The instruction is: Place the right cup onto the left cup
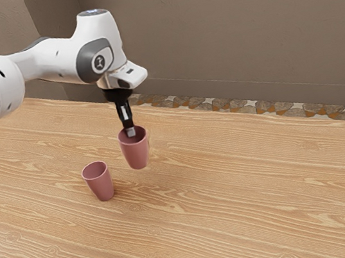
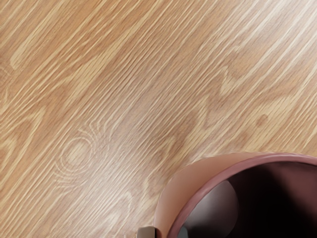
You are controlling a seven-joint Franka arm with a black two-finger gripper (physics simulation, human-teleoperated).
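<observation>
Our landmark is the tapered pink cup standing upright on the bench (image 1: 101, 184), the one toward the exterior view's left; its mouth faces up, so it can receive another cup. Beside this standing cup, on the side farther from the base of our white jointed arm (image 1: 50, 58), is the matching pink cup we have to place (image 1: 136, 152). It appears to be raised off the light wood-grained bench (image 1: 253, 188), near the standing cup but apart from it, and roughly upright.

Our black two-finger end effector (image 1: 130, 132) is pinching the raised cup by its wall at the rim, one fingertip inside the mouth and the other outside. We judge that the rim grip suits the job: it leaves the tapered lower part free, base down, to enter the standing cup's mouth.

The step in hand looks like the carry, with the stacking still to do. Next we would bring the raised cup over the standing cup, keeping its base above that rim, line up the two mouths and lower gently. Since we hold one side only, the cup could tilt or swing, and a low approach might knock the standing cup over.
</observation>
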